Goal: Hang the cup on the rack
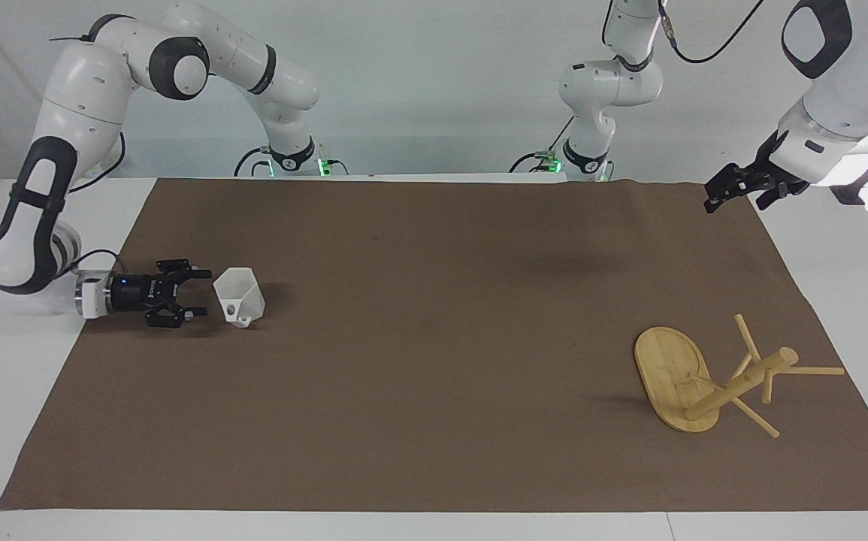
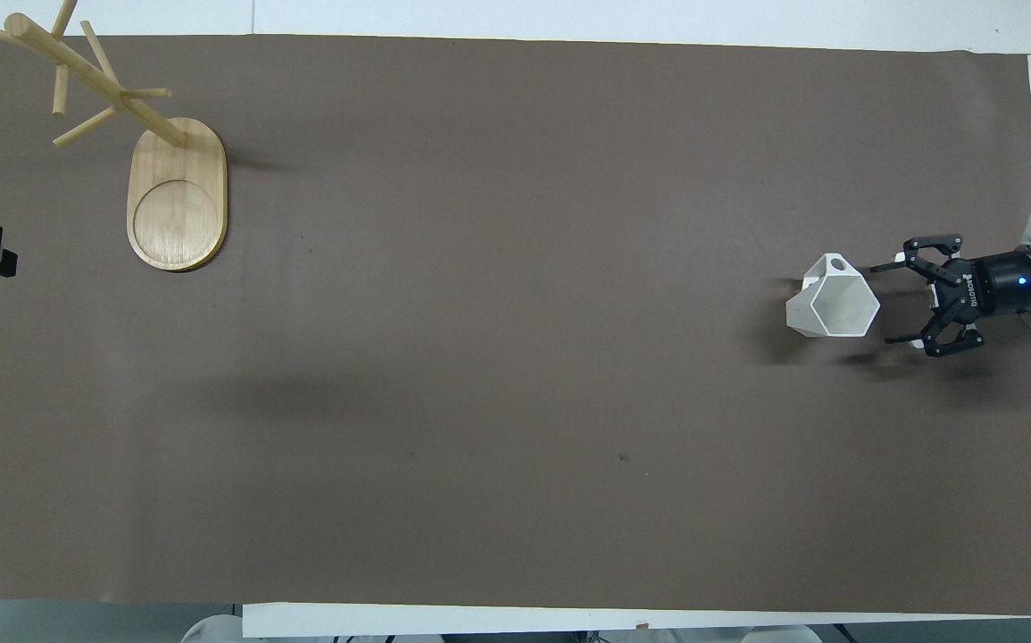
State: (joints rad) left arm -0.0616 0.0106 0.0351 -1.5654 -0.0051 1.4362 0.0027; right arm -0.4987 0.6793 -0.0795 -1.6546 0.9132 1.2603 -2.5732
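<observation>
Facing view: the cup [image 1: 239, 297] is seen standing on the brown mat [image 1: 434, 338] at the right arm's end. The right gripper [image 1: 198, 295] is held low just beside it, fingers spread apart, not touching. The rack [image 1: 712, 376] is found at the left arm's end, with the left gripper [image 1: 734, 188] parked up high; its fingers can be made out.

Overhead view: the cup [image 2: 833, 307] is shown mouth up, the open right gripper [image 2: 892, 303] pointed at it.

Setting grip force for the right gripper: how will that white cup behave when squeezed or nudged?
The cup looks thin-walled, so probably light. It tapers to a narrow base, so a nudge may tip it. Its flat facets should seat the open right gripper.
</observation>
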